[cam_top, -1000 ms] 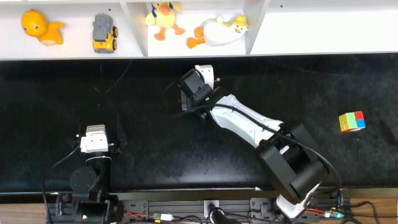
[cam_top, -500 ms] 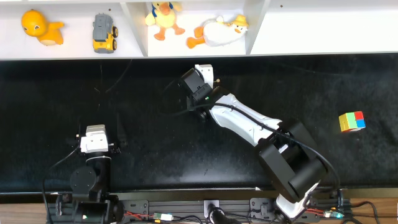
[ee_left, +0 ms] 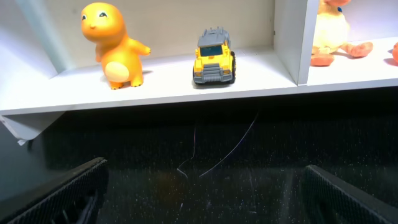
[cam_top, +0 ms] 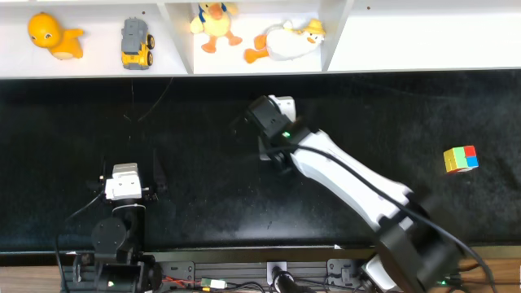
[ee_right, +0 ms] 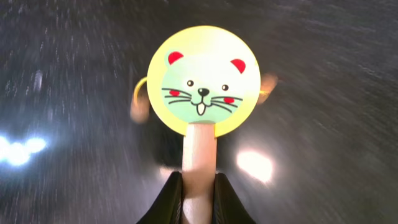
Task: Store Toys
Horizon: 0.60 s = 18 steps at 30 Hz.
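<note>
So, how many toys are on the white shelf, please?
4: orange figure and yellow truck in the left compartment; yellow duck plush and white plush lying beside it in the middle compartment. More may be hidden farther back.

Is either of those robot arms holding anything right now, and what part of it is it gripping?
Yes. The right gripper pinches a round mouse-face toy by the lower end of its wooden handle. The left gripper is open and empty.

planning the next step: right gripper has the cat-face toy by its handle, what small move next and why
Probably carry it toward the white shelf. The right gripper is shut on the cat-face toy by its handle, above the black table, short of the shelf.
</note>
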Motion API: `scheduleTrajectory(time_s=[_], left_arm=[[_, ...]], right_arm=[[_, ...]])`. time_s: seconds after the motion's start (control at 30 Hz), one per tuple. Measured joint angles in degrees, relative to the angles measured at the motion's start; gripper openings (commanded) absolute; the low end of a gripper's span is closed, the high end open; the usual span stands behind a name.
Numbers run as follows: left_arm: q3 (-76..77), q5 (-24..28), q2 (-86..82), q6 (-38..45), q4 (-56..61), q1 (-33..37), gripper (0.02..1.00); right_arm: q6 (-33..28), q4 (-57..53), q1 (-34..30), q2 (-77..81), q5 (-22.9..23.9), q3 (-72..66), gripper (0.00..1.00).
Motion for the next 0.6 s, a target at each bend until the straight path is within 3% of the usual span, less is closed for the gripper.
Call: scheduleTrajectory(time_s=[0.27, 0.6], left_arm=[[0.0, 0.0, 0.0, 0.0, 0.0, 0.0, 0.998], [0.0, 0.0, 0.0, 0.0, 0.0, 0.0, 0.998]], right_arm=[[0.0, -3.1, -2.5, -18.8, 2.3, -9.8, 0.045], [-6.9, -4.6, -20.9, -32.8, 3.8, -15.4, 0.042]])
